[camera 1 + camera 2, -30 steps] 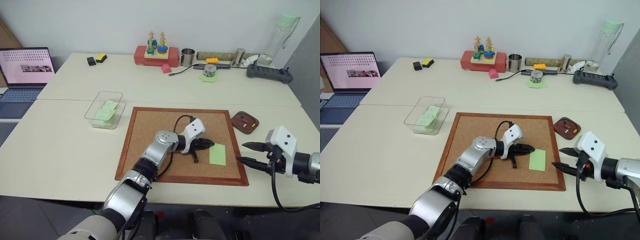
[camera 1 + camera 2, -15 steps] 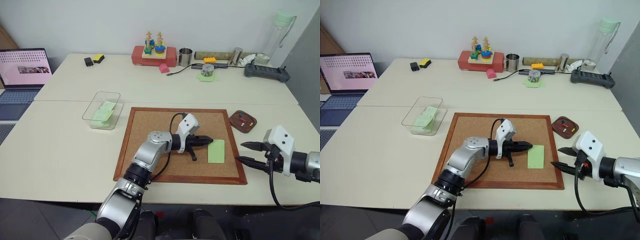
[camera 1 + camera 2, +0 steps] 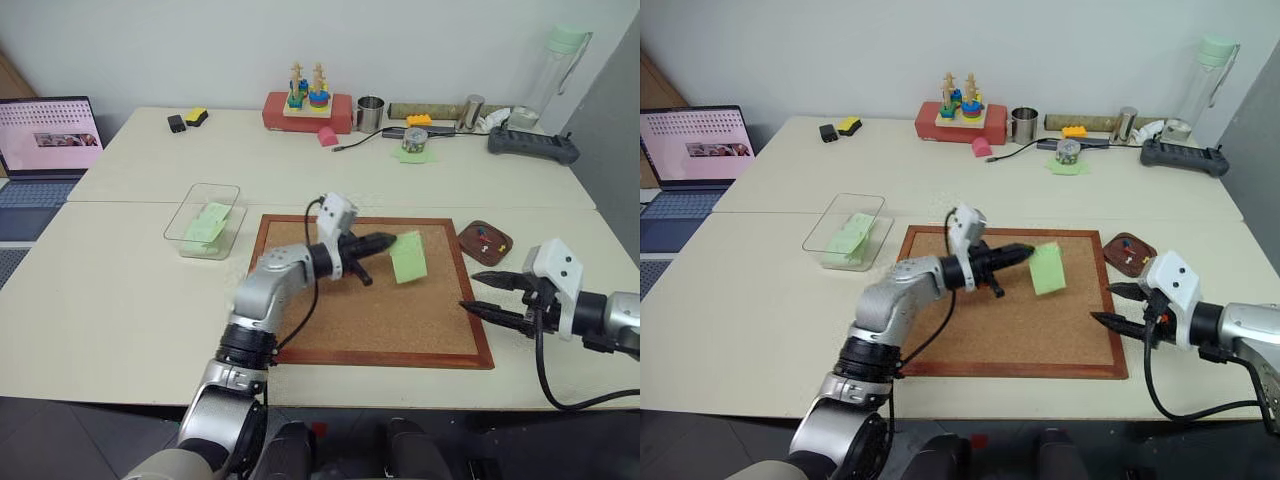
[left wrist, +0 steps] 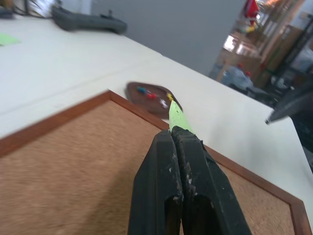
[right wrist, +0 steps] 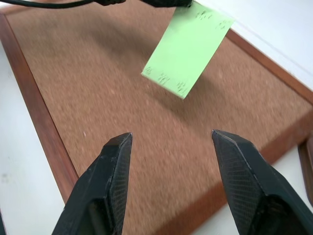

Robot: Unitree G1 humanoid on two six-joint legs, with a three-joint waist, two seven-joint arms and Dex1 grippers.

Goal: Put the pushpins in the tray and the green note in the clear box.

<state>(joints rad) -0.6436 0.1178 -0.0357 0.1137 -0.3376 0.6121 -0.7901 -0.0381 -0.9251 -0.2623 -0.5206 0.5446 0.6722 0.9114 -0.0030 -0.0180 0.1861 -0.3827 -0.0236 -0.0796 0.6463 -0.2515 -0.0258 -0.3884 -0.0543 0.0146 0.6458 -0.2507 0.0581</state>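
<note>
My left gripper [image 3: 390, 240] hovers above the corkboard [image 3: 370, 320], shut on one edge of the green note [image 3: 407, 257]. The note hangs tilted from the fingertips, off the board. In the left wrist view the note [image 4: 176, 115] shows edge-on past the closed fingers [image 4: 173, 161]. The small brown tray [image 3: 470, 243] sits just off the board's right far corner with the red and yellow pushpins [image 3: 490, 240] in it. The clear box [image 3: 225, 205] stands left of the board and holds green paper. My right gripper [image 3: 470, 291] is open at the board's right edge, holding nothing.
At the far edge of the table stand a red base with stacking toys [image 3: 310, 105], a metal cup [image 3: 375, 113], a small tin on green paper [image 3: 414, 140], a black controller [image 3: 535, 145] and a clear bottle [image 3: 555, 75]. A laptop [image 3: 50, 135] sits at the far left.
The left gripper has lifted the green note off the corkboard and carried it up and to the left. The right gripper has edged slightly toward the board, still open.
</note>
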